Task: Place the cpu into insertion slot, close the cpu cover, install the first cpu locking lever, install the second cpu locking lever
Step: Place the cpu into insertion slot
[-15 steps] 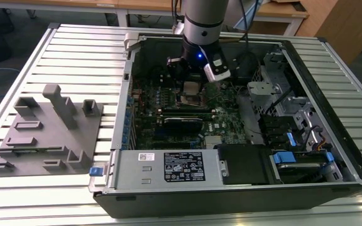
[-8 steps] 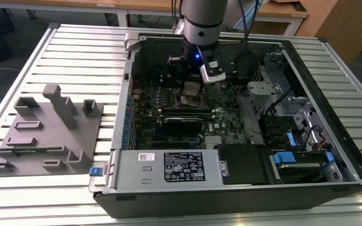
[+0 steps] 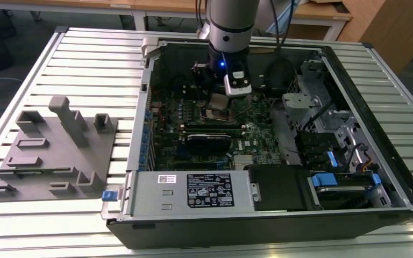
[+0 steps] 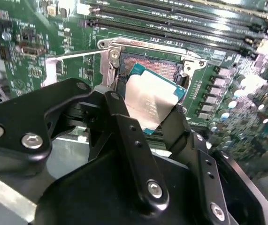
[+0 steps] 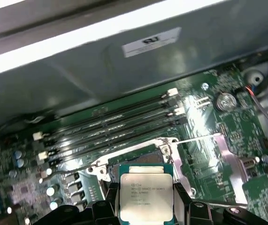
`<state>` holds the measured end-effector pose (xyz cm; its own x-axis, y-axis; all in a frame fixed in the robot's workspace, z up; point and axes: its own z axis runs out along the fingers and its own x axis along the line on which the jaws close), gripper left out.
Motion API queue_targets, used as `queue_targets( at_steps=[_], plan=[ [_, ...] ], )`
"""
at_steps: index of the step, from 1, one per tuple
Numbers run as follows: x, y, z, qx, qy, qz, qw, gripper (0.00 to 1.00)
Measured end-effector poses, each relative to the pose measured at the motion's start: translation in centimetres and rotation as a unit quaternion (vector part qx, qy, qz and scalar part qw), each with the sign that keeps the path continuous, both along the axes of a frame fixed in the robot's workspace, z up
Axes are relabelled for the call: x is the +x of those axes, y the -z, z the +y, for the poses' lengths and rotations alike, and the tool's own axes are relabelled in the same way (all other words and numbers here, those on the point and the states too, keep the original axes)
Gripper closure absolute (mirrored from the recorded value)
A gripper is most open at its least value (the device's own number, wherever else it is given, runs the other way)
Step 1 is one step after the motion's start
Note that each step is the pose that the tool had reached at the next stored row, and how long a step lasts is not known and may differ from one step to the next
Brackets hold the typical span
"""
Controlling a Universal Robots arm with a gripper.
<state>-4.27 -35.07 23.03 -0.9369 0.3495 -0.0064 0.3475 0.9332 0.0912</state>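
Exterior view, from its left: a grey moulded fixture (image 3: 49,153) sits on the slatted tabletop (image 3: 84,59), its pockets too small to sort out. Next is the open computer case (image 3: 264,232) lying on its side, motherboard (image 3: 253,141) facing up, with a labelled grey power-supply box (image 3: 192,191) at the near edge. The arm (image 3: 229,21) stands vertical over the middle of the board, wrist pointing down. Its upper part is cut off by the frame edge, and the wrist camera housing hides the fingertips here. Toward the exterior view's right are drive bays with blue tabs (image 3: 332,180), cluttered and hard to tell apart.

Both wrist views show the pincer (image 4: 145,105). Two black fingers (image 4: 124,129) are pressed onto opposite edges of the cpu (image 4: 153,99), pinching it, gap just the chip's width. The cpu hangs tilted right over the insertion slot (image 4: 148,69), one corner low toward the pin field. Can't tell if it touches; it is not seated flat.

In the first wrist view the chip's lower edge is cut off and it hides most of the slot. A silvery frame, apparently the cpu cover (image 5: 230,157), lies swung open beside the slot, hard to make out. A thin lever wire (image 4: 72,55) sticks out unlatched. Long memory slots (image 5: 110,124) lie just beyond.
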Motion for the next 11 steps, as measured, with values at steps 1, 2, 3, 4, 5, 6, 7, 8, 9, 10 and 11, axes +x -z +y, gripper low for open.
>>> queue_targets(
  at_steps=[1, 2, 3, 4, 5, 6, 7, 8, 9, 10, 11],
  plan=[
    [0.00, 0.01, 0.00, 0.0000, 0.009, 0.0000, 1.0000, 0.46],
    [0.00, 0.02, 0.00, 0.0000, 0.018, 0.0000, 0.9998, 0.46],
    [0.00, 0.03, 0.00, 0.0000, 0.027, 0.0000, 0.9996, 0.46],
    [0.00, 0.04, 0.00, 0.0000, 0.036, 0.0000, 0.9993, 0.46],
    [0.00, 0.05, 0.00, 0.0000, 0.046, 0.0000, 0.9990, 0.46],
    [0.00, 0.06, 0.00, 0.0000, 0.055, 0.0000, 0.9985, 0.46],
    [0.00, 0.07, 0.00, 0.0000, 0.064, 0.0000, 0.9980, 0.46],
    [0.00, 0.08, 0.00, 0.0000, 0.072, 0.0000, 0.9974, 0.46],
    [0.00, 0.09, 0.00, 0.0000, 0.082, 0.0000, 0.9967, 0.46],
    [0.00, 0.09, 0.00, 0.0000, 0.091, 0.0000, 0.9958, 0.46],
    [0.00, 0.10, 0.00, 0.0000, 0.100, 0.0000, 0.9950, 0.46]
  ],
)
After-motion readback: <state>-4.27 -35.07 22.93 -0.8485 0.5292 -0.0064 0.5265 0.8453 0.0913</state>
